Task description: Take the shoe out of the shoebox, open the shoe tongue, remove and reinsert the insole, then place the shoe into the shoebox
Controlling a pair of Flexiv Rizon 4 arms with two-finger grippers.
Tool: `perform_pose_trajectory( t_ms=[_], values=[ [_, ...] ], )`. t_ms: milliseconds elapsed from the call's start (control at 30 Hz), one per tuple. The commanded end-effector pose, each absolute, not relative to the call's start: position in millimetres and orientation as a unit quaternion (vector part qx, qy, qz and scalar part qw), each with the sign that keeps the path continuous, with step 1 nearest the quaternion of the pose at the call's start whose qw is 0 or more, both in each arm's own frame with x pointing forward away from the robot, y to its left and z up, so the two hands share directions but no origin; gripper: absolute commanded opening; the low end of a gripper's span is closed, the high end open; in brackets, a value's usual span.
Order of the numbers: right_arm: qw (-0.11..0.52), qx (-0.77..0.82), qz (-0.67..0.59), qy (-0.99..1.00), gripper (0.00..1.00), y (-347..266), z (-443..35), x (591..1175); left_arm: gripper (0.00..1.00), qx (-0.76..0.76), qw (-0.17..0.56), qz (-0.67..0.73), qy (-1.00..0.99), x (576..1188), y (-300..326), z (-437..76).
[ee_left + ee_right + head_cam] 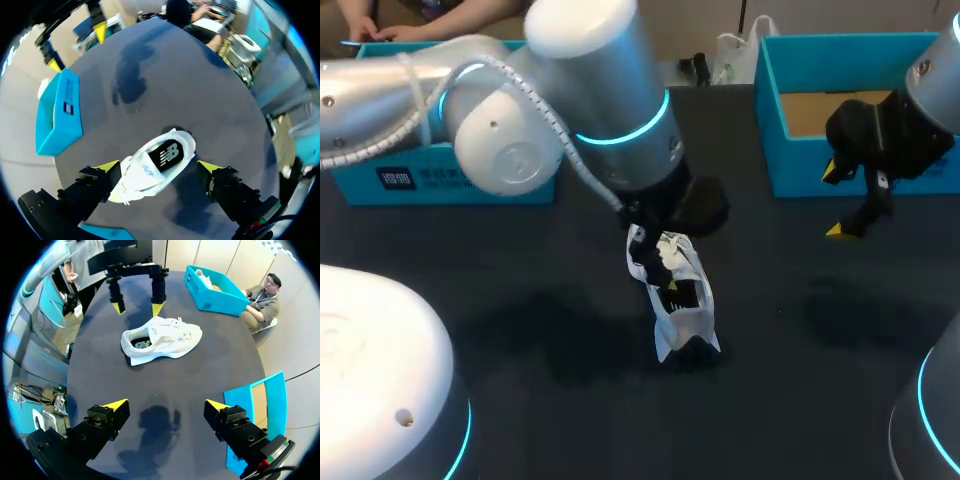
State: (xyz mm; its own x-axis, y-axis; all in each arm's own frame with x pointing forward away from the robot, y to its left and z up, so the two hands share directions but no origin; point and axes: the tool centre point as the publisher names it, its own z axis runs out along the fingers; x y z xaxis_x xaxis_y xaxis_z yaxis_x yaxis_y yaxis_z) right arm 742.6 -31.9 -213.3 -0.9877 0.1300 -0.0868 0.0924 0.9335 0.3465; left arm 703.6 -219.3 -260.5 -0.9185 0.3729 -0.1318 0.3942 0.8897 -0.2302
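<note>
Left tool: fingers spread wide, one yellow tip to either side of the white shoe, which lies beneath the gap between them. Seen from the right wrist view, the tips hang just beyond the shoe and appear clear of its upper; contact cannot be confirmed. The shoe stands on its sole near the middle of the dark bench. Its mouth faces up and shows the dark insole at the heel, with the laced upper running toward the toe. In the head view the left arm comes in from the left and reaches over the shoe, covering its far end. Right tool: fingers likewise apart and holding nothing, poised over bare bench well apart from the shoe. It hangs just beside the open teal shoebox, whose brown floor is visible at the bench's far right. A second teal box stands at the far left of the bench, behind the left arm, with something white inside it in the right wrist view.
</note>
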Motion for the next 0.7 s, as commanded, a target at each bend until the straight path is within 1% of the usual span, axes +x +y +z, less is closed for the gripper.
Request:
perform_pose_trajectory(
  t_ms=[33, 267, 700],
  values=[
    [0.055, 0.057, 0.173, 0.982, 1.00, -32.0, -214.4, 742.2, 1.00, 0.068, 0.031, -0.053, 0.996, 704.2, -234.8, -257.0],
    [0.055, 0.057, 0.173, 0.982, 1.00, -32.0, -214.4, 742.2, 1.00, -0.007, 0.043, -0.058, 0.997, 696.6, -242.4, -259.3],
    [0.055, 0.057, 0.173, 0.982, 1.00, -32.0, -214.4, 742.2, 1.00, -0.053, 0.054, -0.070, 0.995, 667.1, -245.2, -283.5]
  ],
)
